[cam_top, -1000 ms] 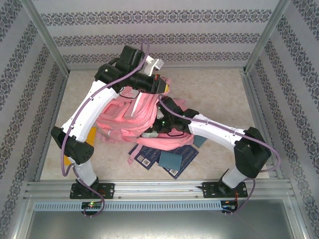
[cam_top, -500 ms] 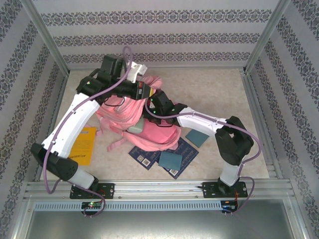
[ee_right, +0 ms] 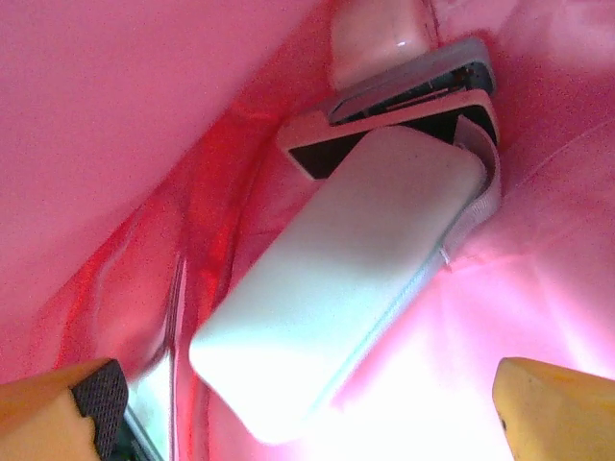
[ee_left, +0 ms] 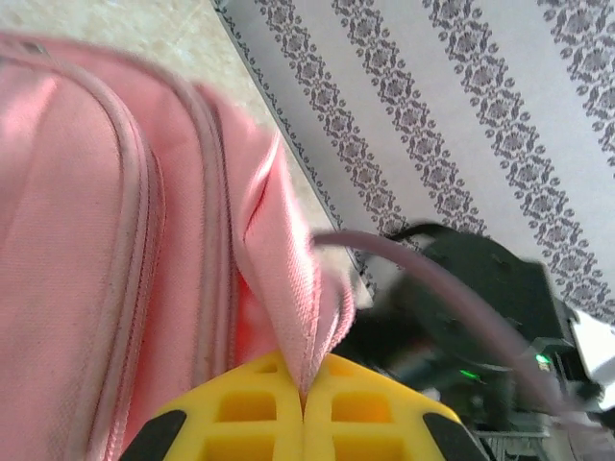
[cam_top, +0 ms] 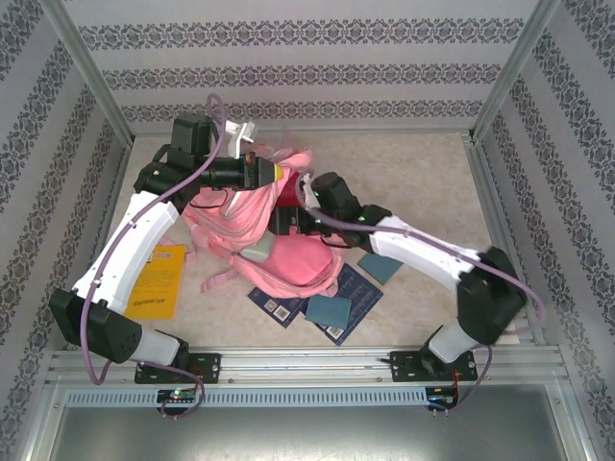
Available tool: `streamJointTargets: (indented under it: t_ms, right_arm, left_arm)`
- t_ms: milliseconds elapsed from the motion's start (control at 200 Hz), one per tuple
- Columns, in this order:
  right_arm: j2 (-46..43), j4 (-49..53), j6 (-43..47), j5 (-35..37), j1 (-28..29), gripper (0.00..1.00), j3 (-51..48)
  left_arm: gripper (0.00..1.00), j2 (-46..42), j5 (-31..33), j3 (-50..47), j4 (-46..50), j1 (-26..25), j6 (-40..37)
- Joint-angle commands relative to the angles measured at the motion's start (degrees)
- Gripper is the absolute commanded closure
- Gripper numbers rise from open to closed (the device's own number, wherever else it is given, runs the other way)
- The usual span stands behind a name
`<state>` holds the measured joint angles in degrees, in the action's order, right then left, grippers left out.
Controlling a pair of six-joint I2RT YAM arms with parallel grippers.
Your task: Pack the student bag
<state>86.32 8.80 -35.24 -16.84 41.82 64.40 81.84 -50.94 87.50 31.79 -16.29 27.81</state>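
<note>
Right wrist: my right hand [ee_right: 307,408] gapes inside the bag [ee_right: 144,96] over a packed pale case [ee_right: 336,288], left hand [ee_left: 306,403] pinches its rim; books [cam_top: 338,300] and yellow booklet [cam_top: 159,280] lie unpacked on the bench [cam_top: 423,173] beside it.

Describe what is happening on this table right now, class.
Two robot arms are packing a pink backpack. The left gripper is shut on an edge of its fabric, holding it up. The right gripper is inside the bag, open, and a pale green case lies between its spread fingers, apart from both. Dark blue books and an orange booklet lie on the table outside the bag.
</note>
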Motion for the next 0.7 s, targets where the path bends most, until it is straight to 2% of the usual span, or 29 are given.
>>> streamJointTargets:
  t_ms: [0,185,345,540,695]
  right_arm:
    - [-9.8,-0.6,4.8,3.2,-1.6,0.02,-4.7]
    - [-19.5,5.4,6.1,0.6,-5.0,0.03,-11.2]
    - [-24.4,11.3,5.7,0.0,-5.3,0.11,-17.1]
    - [-26.8,20.9,5.5,0.5,-3.9,0.22,-20.8]
    - [-22.8,28.2,7.7,7.3,1.1,0.26,-20.3]
  left_arm:
    - [1.0,1.2,0.4,-0.1,-12.3,3.4,6.9]
    - [1.0,2.7,-1.2,-3.6,-20.1,4.2,12.7]
    - [1.0,2.4,-2.8,-10.7,-27.0,3.6,17.0]
    - [1.0,3.1,-2.6,-16.2,-31.4,0.1,17.7]
    - [1.0,5.8,-2.1,-17.3,-30.6,-4.2,14.6]
